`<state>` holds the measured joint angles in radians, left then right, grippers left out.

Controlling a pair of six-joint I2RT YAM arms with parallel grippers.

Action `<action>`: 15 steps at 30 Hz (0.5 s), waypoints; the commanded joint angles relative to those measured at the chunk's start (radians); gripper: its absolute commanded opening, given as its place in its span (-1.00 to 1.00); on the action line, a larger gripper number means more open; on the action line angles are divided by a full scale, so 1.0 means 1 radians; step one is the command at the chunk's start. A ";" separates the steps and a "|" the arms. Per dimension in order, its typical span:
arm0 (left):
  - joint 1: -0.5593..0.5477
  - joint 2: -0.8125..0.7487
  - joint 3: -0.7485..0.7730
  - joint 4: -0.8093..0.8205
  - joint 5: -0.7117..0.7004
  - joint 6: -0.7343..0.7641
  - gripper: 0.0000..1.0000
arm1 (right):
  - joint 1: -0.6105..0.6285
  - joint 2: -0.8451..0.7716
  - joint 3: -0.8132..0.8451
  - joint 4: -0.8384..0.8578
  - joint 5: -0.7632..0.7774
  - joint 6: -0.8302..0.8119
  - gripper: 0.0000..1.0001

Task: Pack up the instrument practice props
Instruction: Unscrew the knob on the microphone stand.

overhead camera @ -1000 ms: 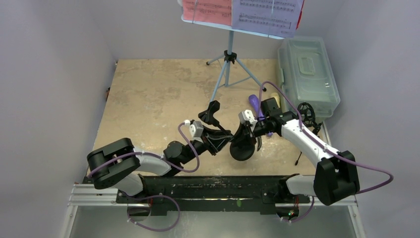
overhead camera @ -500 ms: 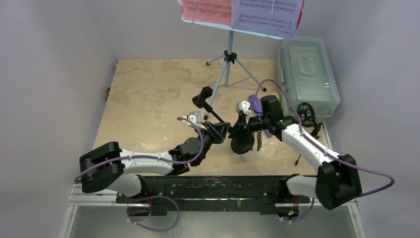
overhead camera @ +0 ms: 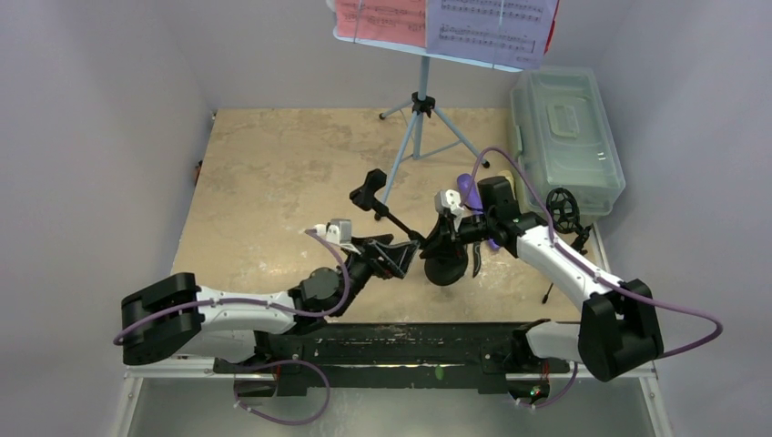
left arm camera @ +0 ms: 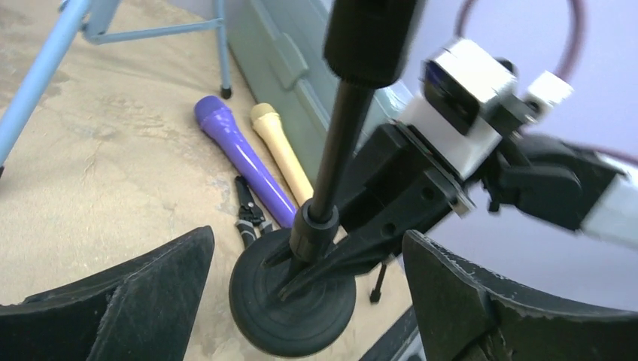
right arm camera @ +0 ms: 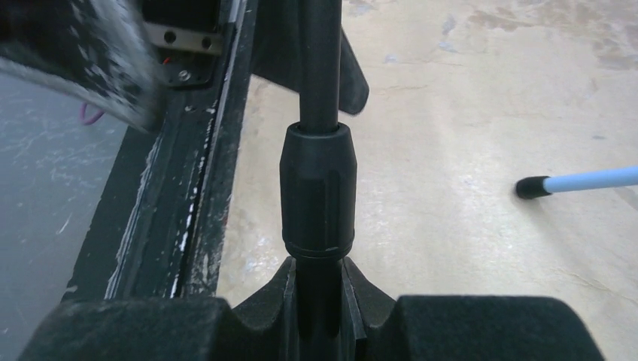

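- Firstly, the music desk [overhead camera: 455, 50] is cut off by the upper edge of the top view. You see only its lower part, with two pages: one red page [overhead camera: 378, 16] and one light-purple page [overhead camera: 492, 23].
- It stands on three light-blue legs [overhead camera: 455, 137] at the far side of the tabletop [overhead camera: 273, 182].
- You have one black pole [left arm camera: 336, 150], tilted, near the middle front of the tabletop. Its upper end leaves both wrist views.
- Its one round base [left arm camera: 286, 316] is low at the tabletop, but you cannot tell if it lies flat.
- The right fingers [right arm camera: 481, 327] are clamped on the pole, just above the base.
- The left fingers [left arm camera: 135, 301] stand wide apart. The pole passes between them and they do not touch it.
- You count two microphones, lying side by side near the one grey-green box [overhead camera: 569, 127]: one purple microphone [left arm camera: 241, 162] and one cream microphone [left arm camera: 282, 154].
- In the top view the right arm covers the cream one mostly and the purple one partly.
- One small black piece [left arm camera: 244, 214] lies just beside the purple microphone. It is a pair of pliers.
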<state>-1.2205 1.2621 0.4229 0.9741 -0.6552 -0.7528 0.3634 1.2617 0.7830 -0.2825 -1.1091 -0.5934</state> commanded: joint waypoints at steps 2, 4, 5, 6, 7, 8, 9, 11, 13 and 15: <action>-0.005 -0.082 -0.185 0.335 0.334 0.337 0.95 | -0.001 0.011 0.074 -0.145 -0.150 -0.201 -1.00; -0.005 -0.069 -0.241 0.428 0.484 0.500 0.94 | -0.001 0.015 0.078 -0.178 -0.182 -0.247 -1.00; -0.005 -0.061 -0.257 0.444 0.540 0.561 0.94 | -0.001 0.017 0.080 -0.199 -0.195 -0.271 -1.00; -0.005 -0.050 -0.264 0.452 0.573 0.605 0.95 | -0.001 0.018 0.081 -0.215 -0.205 -0.290 -1.00; -0.005 -0.039 -0.268 0.458 0.596 0.644 0.96 | 0.000 0.018 0.081 -0.224 -0.214 -0.301 -1.00; -0.005 -0.027 -0.268 0.470 0.610 0.681 0.97 | 0.000 0.019 0.080 -0.231 -0.218 -0.308 -1.00; -0.005 -0.010 -0.269 0.494 0.614 0.707 0.98 | -0.001 0.019 0.079 -0.234 -0.221 -0.313 -1.00; -0.004 0.031 -0.276 0.584 0.617 0.746 0.99 | 0.000 0.021 0.076 -0.242 -0.227 -0.324 -1.00; 0.002 0.094 -0.283 0.708 0.614 0.796 0.99 | 0.000 0.021 0.075 -0.257 -0.235 -0.346 -1.00; 0.026 0.158 -0.274 0.800 0.640 0.789 0.92 | -0.001 0.021 0.074 -0.266 -0.241 -0.358 -1.00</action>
<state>-1.2182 1.3304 0.1528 1.4521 -0.1009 -0.0822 0.3637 1.2888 0.8082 -0.5194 -1.2568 -0.8848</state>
